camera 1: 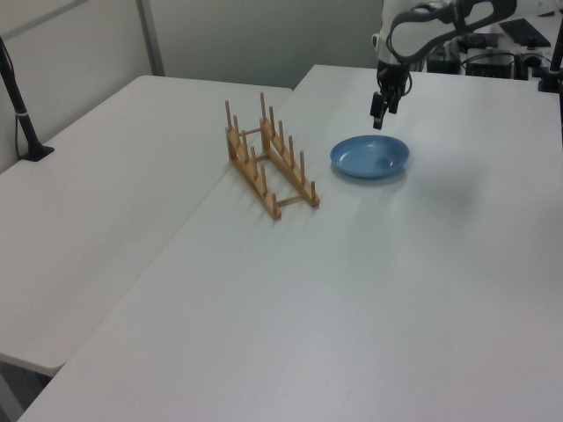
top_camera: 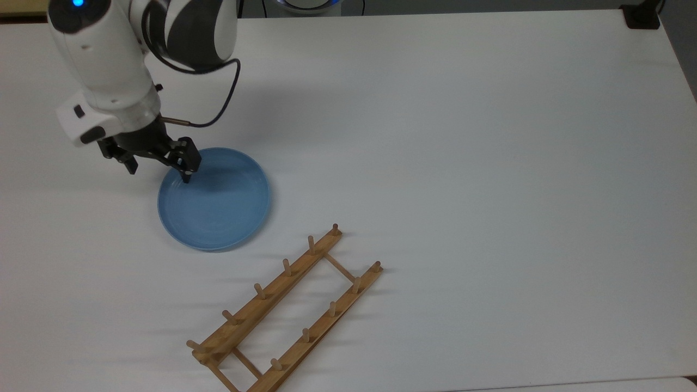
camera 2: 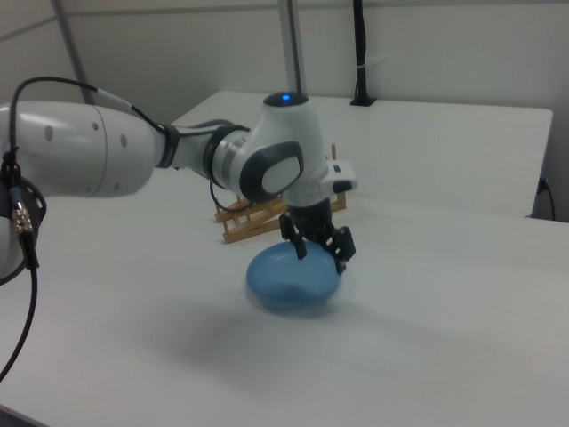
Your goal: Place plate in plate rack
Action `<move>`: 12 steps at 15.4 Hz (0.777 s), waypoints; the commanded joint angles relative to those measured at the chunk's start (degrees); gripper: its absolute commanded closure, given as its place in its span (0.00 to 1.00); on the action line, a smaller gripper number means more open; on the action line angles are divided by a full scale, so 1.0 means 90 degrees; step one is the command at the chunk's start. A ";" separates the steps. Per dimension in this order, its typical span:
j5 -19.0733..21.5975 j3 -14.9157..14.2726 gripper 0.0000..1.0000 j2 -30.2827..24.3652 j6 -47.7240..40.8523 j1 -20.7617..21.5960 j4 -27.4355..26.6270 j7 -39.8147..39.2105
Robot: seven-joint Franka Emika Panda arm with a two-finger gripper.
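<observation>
- Light-blue plate (top_camera: 213, 199) lies flat on the white table (top_camera: 463, 136), well apart from the plate rack (top_camera: 286, 310); open tabletop between them
- In the top view the plate sits toward the top view's left, the rack lower down, running diagonally toward the bottom edge
- Rack is wooden: two long rails joined by thin crossbars, short pegs standing up from each rail; nothing in it
- In the left view the rack (camera 1: 268, 160) stands to the left view's left of the plate (camera 1: 369, 156), near but not touching
- Gripper (top_camera: 160, 163) is over the plate's upper-left rim in the top view, fingers spread apart; one finger (top_camera: 187, 175) is over the inside of the plate, the other (top_camera: 129, 166) outside the rim over bare table
- In the right view the gripper (camera 2: 320, 253) points downward at the far edge of the plate (camera 2: 293, 278), fingers parted, holding nothing
- Cannot tell whether the fingertips touch the plate or hang just above it
- White arm (top_camera: 109, 71) reaches in from the top view's upper left, a black cable looping beside the wrist
- In the right view the rack (camera 2: 258, 218) sits behind the arm, partly hidden
</observation>
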 commanded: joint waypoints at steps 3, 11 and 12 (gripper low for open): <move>-0.0055 -0.0039 0.07 0.0124 -0.0041 0.0042 -0.0262 -0.0116; -0.0064 -0.0029 0.44 0.0388 0.0028 0.0052 -0.0369 -0.0116; -0.0064 -0.0019 0.51 0.0398 0.0028 0.0052 -0.0369 -0.0116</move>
